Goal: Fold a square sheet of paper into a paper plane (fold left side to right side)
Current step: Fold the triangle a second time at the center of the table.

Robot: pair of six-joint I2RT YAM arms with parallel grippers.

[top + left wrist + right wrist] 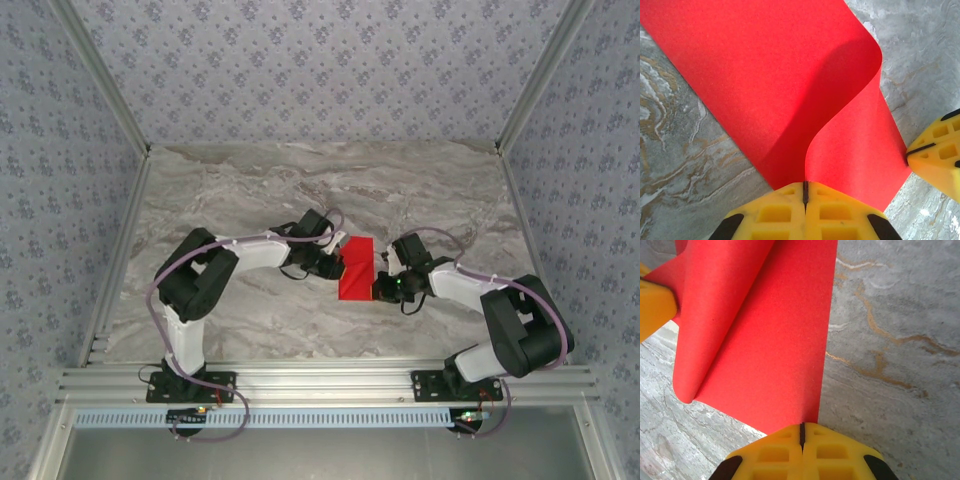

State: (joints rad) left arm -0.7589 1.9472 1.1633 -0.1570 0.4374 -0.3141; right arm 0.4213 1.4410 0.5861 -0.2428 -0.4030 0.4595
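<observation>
Yellow fingertips of the left gripper (805, 192) are pressed tight together, and the square sheet of paper (765, 85) runs straight up into their seam, so I'd say it is clamped on a raised edge of the sheet. The right gripper (801, 432) looks the same from its own wrist: jaws closed, with a corner of the red paper pinched between them.

From above, the sheet lies in the middle of the marble table (300, 190), directly between the two grippers and touching both. One side is lifted and curls over the rest in a soft, rounded loop.

My read is that the first side-to-side fold is only half made: the paper is bent over, but no crease is pressed flat. The later nose and wing folds all appear to be left to do.
</observation>
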